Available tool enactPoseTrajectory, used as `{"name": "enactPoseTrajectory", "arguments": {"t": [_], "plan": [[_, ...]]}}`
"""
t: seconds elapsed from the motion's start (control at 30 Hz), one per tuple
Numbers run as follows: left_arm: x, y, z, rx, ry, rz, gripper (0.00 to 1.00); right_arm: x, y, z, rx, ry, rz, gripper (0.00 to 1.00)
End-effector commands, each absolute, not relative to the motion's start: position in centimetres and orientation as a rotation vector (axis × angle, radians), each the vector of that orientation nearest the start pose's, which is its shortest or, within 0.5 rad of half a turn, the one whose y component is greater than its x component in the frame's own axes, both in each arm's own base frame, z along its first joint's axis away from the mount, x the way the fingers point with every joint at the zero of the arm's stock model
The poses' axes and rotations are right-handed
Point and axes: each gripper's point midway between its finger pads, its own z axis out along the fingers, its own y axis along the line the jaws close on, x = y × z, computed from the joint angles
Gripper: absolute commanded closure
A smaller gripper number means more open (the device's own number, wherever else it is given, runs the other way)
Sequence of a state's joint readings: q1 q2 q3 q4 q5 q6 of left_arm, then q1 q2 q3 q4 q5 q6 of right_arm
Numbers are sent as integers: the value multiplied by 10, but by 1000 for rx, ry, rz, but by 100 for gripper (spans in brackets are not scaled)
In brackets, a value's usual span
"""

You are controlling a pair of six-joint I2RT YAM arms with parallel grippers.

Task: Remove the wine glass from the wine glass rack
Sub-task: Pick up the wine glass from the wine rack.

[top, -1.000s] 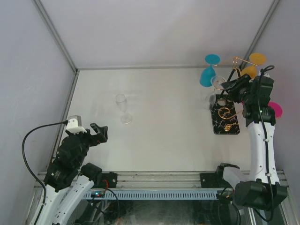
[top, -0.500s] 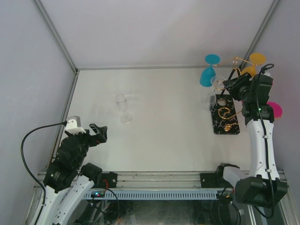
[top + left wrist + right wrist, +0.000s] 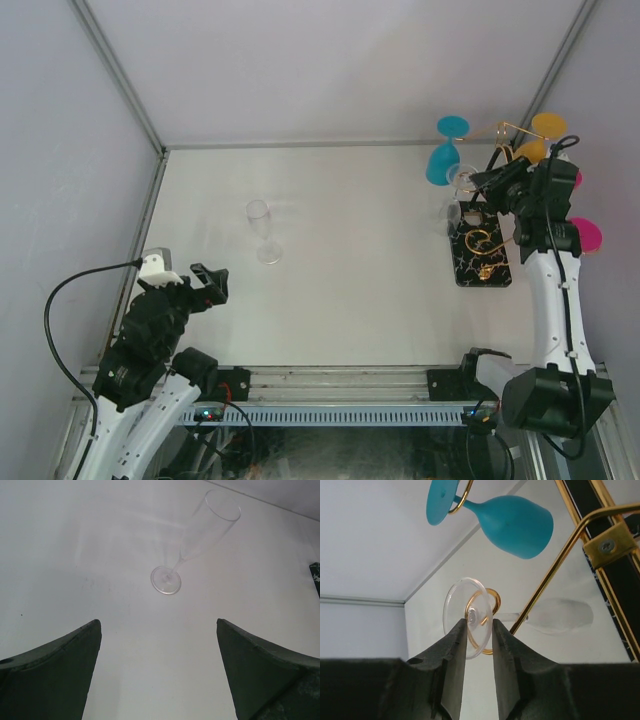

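From above, the right gripper (image 3: 478,183) is at the far right, up against the wine glass rack (image 3: 480,262). It sits at the foot of the clear wine glass (image 3: 463,177) hanging there. The left gripper (image 3: 212,283) hovers near left.

The left wrist shows its fingers spread wide and empty, with a flute (image 3: 200,535) standing beyond.

On the right wrist, the fingers (image 3: 452,655) closely flank the foot's lower rim; we cannot tell if they press it. A crooked pull could snag the stem in the gold loop (image 3: 492,597), tipping the rack or knocking the teal glass (image 3: 515,522).

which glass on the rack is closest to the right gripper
The clear wine glass: its round foot, hooked in a gold loop of the wine glass rack, sits right at the right gripper fingertips. The teal glass hangs farther off, untouched.
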State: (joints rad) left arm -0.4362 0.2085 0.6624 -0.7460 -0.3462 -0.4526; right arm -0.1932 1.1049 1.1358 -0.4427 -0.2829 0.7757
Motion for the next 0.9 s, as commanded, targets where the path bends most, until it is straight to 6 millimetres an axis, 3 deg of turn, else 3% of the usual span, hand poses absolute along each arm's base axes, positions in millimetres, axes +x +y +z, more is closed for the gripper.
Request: {"name": "enactPoseTrajectory", "arguments": {"t": [0.0,0.2,0.53,0.67,0.73,0.87], "plan": [[184,-35,228,-272,1818,-287,0,354,20,306,809,1783,785,78],[184,-35,227,-274,1823,-283,0,361,27,306,870,1704,912,80],[185,-33,230,-300,1825,-278,0,353,15,314,910,1629,850,100],[182,-9,247,-354,1760,-177,0,353,16,327,904,1586,900,100],[181,-8,251,-373,1733,-188,0,352,17,332,907,1570,920,100],[181,-12,237,-401,1731,-229,1,352,20,334,920,1568,968,100]]}}
